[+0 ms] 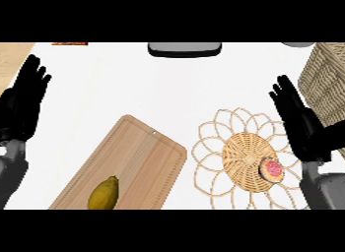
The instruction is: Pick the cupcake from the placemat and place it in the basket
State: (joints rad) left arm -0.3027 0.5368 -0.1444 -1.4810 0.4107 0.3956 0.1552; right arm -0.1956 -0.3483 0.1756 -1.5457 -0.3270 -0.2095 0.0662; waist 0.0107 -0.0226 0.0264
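Note:
A cupcake [271,170] with pink frosting lies on the right part of a round woven placemat [241,152] with a looped wire border. The wicker basket [335,83] stands at the far right, cut by the edge. My right hand [306,125] hovers open, fingers straight and pointing away, just right of the placemat and above the cupcake, between it and the basket. At the left edge my left hand [19,106] rests open, fingers up.
A wooden cutting board [135,162] lies slanted at centre-left with a yellow-brown fruit [103,193] on its near end. A grey object [185,49] sits at the top centre. A wooden surface [4,61] shows top left.

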